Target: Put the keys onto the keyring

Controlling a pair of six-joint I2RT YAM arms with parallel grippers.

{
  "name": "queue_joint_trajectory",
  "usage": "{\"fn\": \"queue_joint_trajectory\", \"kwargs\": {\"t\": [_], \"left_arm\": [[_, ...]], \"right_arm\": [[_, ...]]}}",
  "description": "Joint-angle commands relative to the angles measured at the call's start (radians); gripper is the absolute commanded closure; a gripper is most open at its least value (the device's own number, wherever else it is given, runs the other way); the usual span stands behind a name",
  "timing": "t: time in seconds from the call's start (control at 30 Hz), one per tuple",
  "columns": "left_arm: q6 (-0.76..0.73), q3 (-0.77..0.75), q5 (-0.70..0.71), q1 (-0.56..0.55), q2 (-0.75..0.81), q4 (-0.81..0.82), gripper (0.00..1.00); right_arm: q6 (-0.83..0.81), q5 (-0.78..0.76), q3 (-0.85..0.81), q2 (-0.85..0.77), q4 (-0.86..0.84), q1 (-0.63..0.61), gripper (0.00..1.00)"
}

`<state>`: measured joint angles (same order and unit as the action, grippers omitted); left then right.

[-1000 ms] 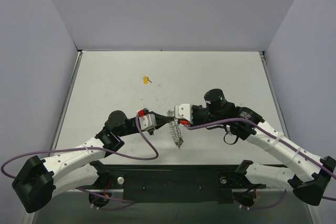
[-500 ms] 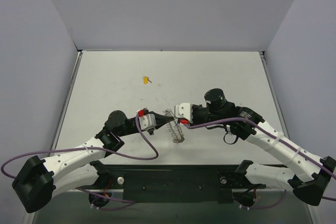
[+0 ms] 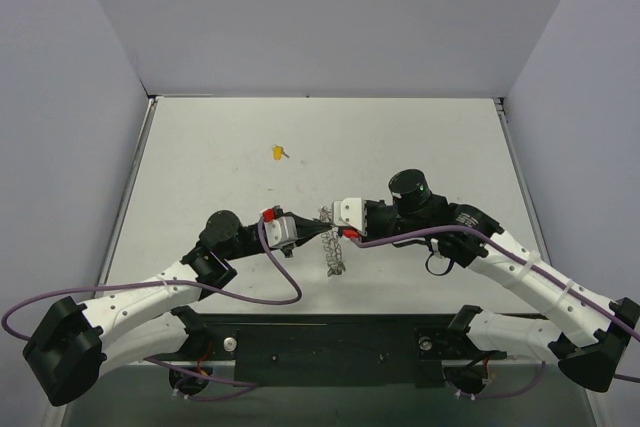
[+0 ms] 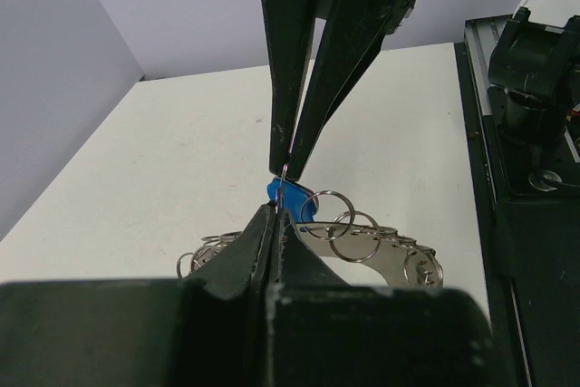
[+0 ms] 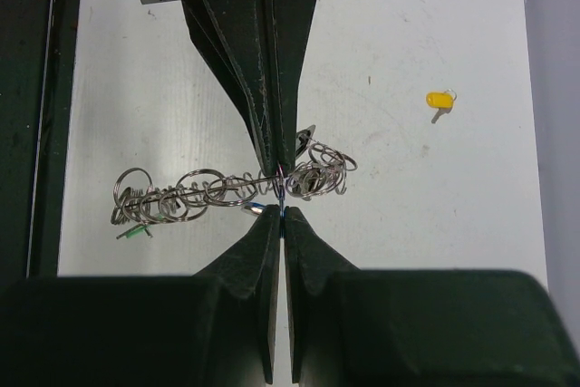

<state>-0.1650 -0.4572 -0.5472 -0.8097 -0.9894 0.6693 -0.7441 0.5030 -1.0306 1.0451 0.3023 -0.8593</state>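
Left gripper [image 4: 276,215]: fingers pressed together, tip-to-tip with right. Blue key [image 4: 288,201]: between tips; holder indeterminate. Keyring [image 3: 335,252]: draped at 6 o'clock of tips. Right gripper [image 5: 282,215]: pressed together. Step: threading; next, likely fine ring alignment.

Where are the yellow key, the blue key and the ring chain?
yellow key [image 5: 439,99], right wrist view, its plastic head.
blue key [image 4: 290,201], left wrist view, its head.
keyring [image 5: 195,193], right wrist view, middle rings.

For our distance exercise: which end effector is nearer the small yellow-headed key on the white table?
Left, narrowly. The left end effector and right end effector meet tip to tip; the yellow-headed key lies beyond, on the left's side.
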Motion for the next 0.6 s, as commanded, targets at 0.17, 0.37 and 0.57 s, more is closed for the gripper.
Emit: {"fn": "queue_joint_trajectory", "kwargs": {"t": [0.17,0.37,0.57], "left_arm": [[0.035,-0.037,-0.033,0.001,0.017,0.110,1.00],[0.047,-0.034,-0.037,0.003,0.017,0.125,1.00],[0.036,-0.043,-0.036,0.004,0.012,0.096,1.00]], "right_arm": [[-0.017,0.017,0.007,-0.010,-0.049,-0.018,1.00],[-0.015,0.016,0.009,-0.010,-0.054,-0.020,1.00],[-0.011,0.011,0.006,-0.013,-0.058,-0.018,1.00]]}}
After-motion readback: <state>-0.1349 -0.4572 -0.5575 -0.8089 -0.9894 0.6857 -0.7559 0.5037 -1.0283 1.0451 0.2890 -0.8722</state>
